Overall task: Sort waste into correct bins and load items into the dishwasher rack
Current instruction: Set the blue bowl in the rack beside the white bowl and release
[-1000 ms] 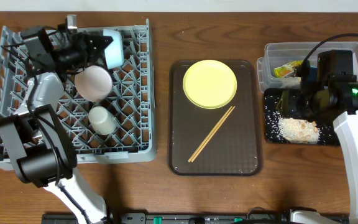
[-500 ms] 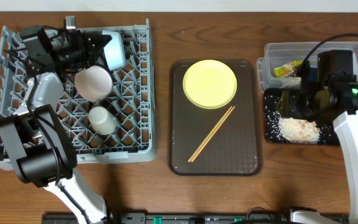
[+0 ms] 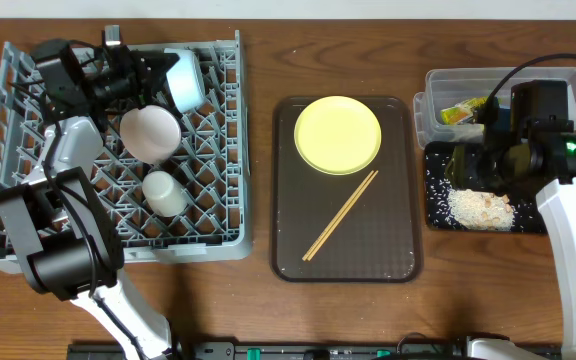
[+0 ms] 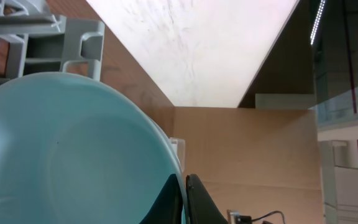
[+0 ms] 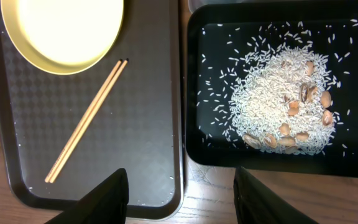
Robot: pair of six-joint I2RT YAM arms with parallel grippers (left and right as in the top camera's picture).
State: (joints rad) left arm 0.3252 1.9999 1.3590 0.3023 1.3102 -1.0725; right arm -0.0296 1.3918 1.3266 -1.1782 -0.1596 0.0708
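**Waste binned, rack half loaded**

Toward the near edge, loose white rice scraps point(image 3: 480, 208) lie in the shallow black tray point(image 5: 353, 155), my right gripper point(image 5: 179, 186) half open and empty above. The small white cup point(image 3: 163, 192) sits in the big grey lattice rack point(image 3: 218, 200), left side. Thin wooden chopsticks point(image 3: 340, 215) and round yellow-green plate point(image 3: 338, 134) wait on the dark brown tray point(image 3: 388, 250). Far back: white bowl point(image 3: 150, 133) racked, left gripper point(image 4: 184, 198) pinching the light blue bowl point(image 4: 61, 149) by its rim, and the crumpled yellow-green wrapper point(image 3: 460, 113) in the clear plastic tub point(image 3: 558, 80).
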